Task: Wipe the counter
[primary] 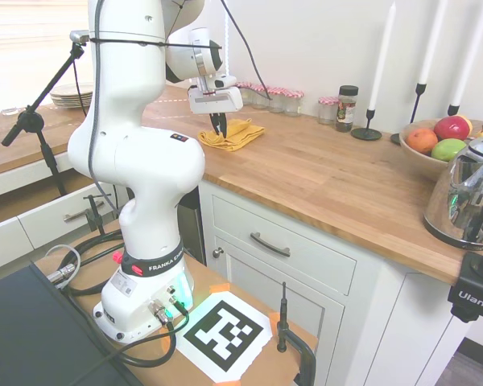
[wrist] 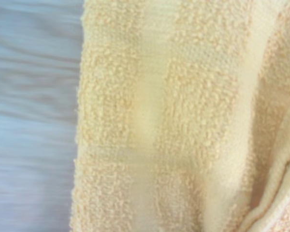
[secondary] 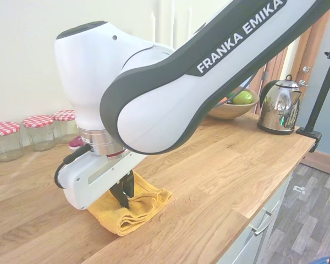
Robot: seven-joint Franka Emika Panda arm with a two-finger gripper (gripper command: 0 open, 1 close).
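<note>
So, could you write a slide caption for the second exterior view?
Franka gripper presses its closed fingers into a crumpled yellow towel on the wooden counter.

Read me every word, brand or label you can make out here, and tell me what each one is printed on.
"FRANKA EMIKA", white letters on the arm's dark link.
"FRANKA", then cut off, on the black band near the arm's base.
"Ulanzi" on the black mount at the counter's edge.
Spice jar label: too small to read.
Black-and-white marker: a pattern, no words.
Yellow cloth: no print.
</note>
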